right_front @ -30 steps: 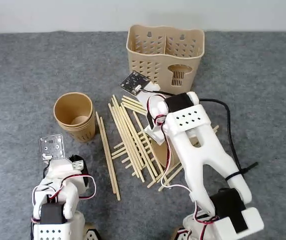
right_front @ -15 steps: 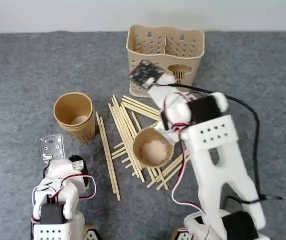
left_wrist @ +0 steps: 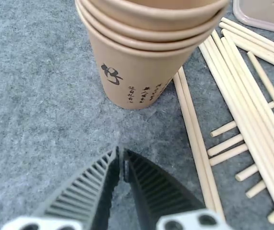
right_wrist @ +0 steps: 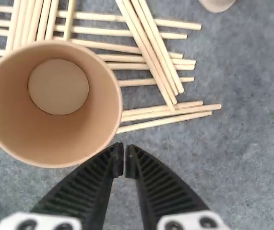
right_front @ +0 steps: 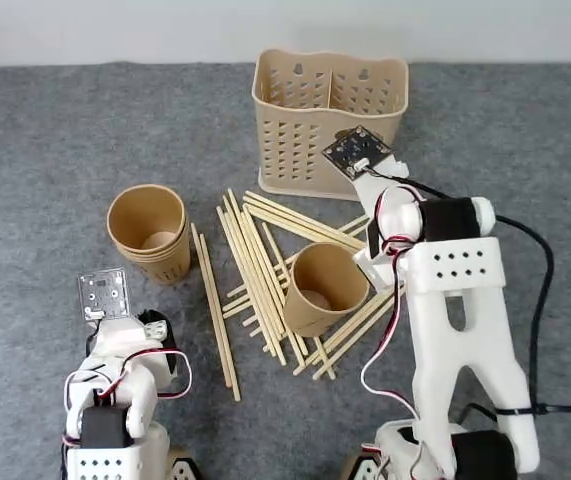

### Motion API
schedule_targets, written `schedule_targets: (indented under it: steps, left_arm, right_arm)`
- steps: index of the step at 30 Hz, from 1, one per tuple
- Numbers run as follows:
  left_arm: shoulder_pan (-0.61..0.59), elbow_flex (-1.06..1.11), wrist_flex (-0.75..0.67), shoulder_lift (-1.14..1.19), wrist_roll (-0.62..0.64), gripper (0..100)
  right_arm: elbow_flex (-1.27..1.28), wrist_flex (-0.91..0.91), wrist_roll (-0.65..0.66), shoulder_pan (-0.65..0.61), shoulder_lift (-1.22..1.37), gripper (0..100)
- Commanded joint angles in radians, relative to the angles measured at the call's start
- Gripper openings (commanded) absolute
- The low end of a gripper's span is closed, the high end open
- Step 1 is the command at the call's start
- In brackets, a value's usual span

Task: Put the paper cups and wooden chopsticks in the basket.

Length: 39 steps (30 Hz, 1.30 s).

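Right pincer (right_wrist: pixel 121 146), jaws shut beside the cup (right_front: pixel 323 288) rim, is holding nothing; cup sits just short of the basket, over chopsticks (right_front: pixel 255 255); drop-in presumably remains.

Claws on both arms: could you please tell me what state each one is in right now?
Left claw: closed, holding nothing.
Right claw: closed, tips beside the paper cup rim, nothing visibly held.
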Motion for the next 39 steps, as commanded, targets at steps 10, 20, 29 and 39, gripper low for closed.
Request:
schedule_targets:
  steps: [10, 20, 29, 39]
  left_arm:
    - [-0.002, -0.019, 0.003, -0.014, -0.003, 1]
    - [-0.002, -0.019, 0.003, -0.014, -0.003, 1]
    - [-0.002, -0.019, 0.003, -0.014, -0.003, 1]
    - [-0.002, -0.019, 0.003, -0.014, -0.003, 1]
  right_arm:
    - [-0.009, -0.008, -0.146, -0.054, -0.028, 15.8]
    - [0.032, -0.074, -0.232, -0.122, 0.114, 15.5]
    - [0.015, -0.105, -0.252, -0.137, 0.225, 5.6]
    - [-0.198, 0.041, -0.226, -0.226, 0.107, 0.9]
